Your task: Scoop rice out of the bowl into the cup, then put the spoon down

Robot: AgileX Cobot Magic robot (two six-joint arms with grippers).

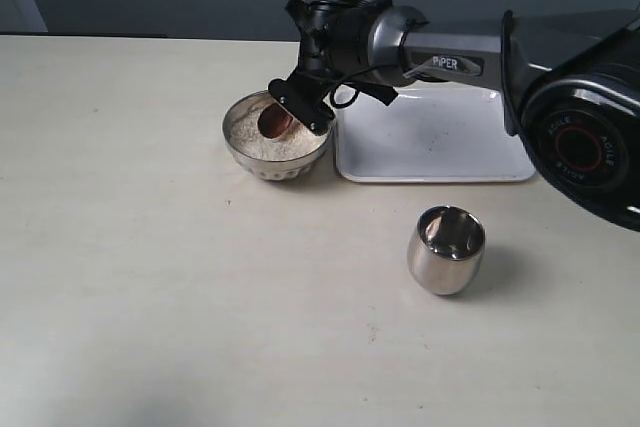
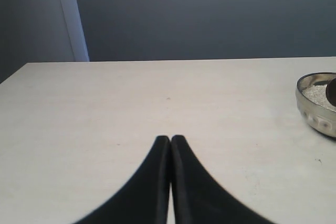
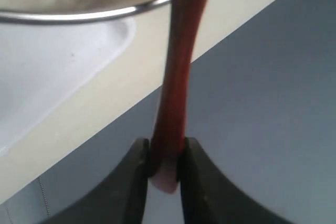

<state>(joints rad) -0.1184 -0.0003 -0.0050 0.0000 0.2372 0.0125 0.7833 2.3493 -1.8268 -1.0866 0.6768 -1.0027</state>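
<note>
The shiny metal bowl (image 1: pixel 276 141) holds a pale mass of rice (image 1: pixel 266 141) at the table's middle back. My right gripper (image 1: pixel 300 107) hangs over the bowl's right rim, shut on the handle of the reddish-brown spoon (image 3: pixel 178 77); the spoon's oval bowl (image 1: pixel 275 123) is just above the rice. The steel cup (image 1: pixel 447 249) stands upright to the front right, apart from the bowl. In the left wrist view my left gripper (image 2: pixel 170 141) is shut on nothing, well above bare table, with the bowl (image 2: pixel 316 105) far to one side.
A white rectangular tray (image 1: pixel 440 137) lies just right of the bowl, under the right arm. The right arm's large black base joint (image 1: pixel 585 137) fills the right edge. A dark wall runs behind the table.
</note>
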